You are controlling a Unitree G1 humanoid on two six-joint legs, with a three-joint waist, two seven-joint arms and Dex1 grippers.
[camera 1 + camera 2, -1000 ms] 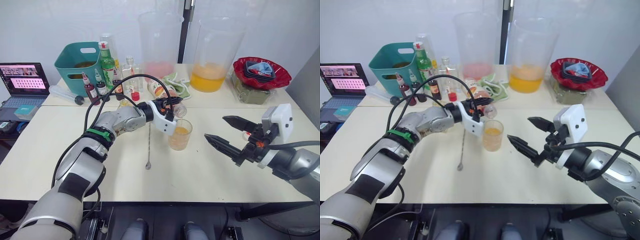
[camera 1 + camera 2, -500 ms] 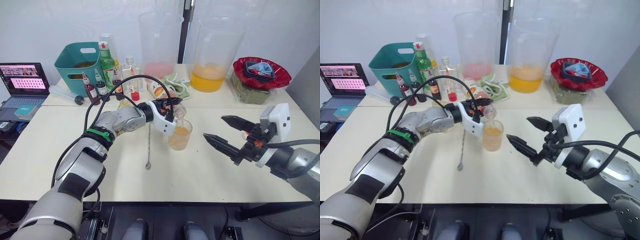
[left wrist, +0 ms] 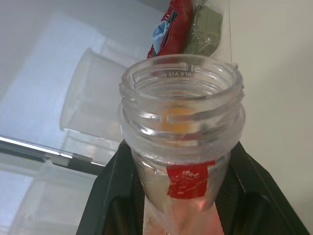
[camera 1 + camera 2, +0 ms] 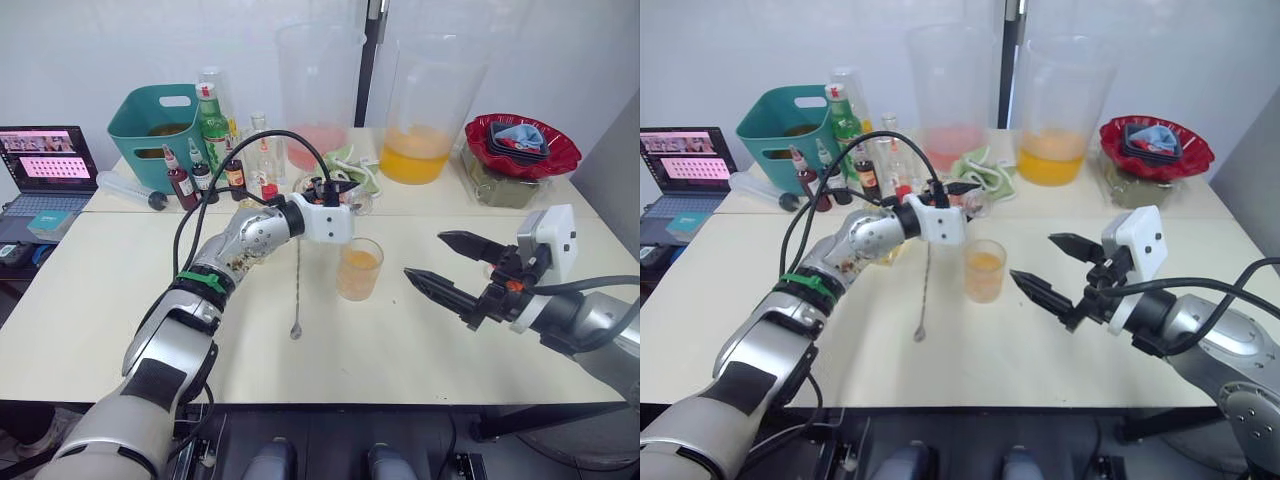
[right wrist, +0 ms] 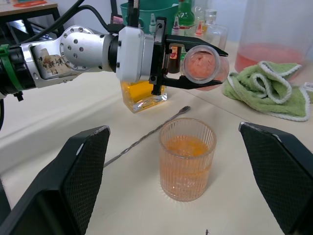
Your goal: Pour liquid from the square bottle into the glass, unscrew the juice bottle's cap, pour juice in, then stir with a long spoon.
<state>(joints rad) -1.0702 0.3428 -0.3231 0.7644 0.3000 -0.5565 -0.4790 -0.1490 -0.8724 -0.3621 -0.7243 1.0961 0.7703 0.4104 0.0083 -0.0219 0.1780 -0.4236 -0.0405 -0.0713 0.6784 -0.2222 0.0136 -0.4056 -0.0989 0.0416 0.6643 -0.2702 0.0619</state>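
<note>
So the left gripper held the juice bottle tight between its 2 black fingers, one on each side of the neck. The bottle lay on its side in the air, cap off, w/ its open mouth facing the robot's right. It was up behind the glass, not over it. A bit of red-orange juice sat inside.

The glass stood on the table near the middle, about half full of orange drink. The long spoon lay flat on the table just left of the glass, not touching it. The square bottle w/ yellow liquid stood on the table by the left gripper, left of the spoon's far end.

The right gripper hung over the table to the right of the glass, fingers spread wide apart & holding nothing, tips aimed at the glass.

At the back were a teal bin, small bottles, 2 big clear jugs, a green cloth & a red bowl. A laptop sat far left.
</note>
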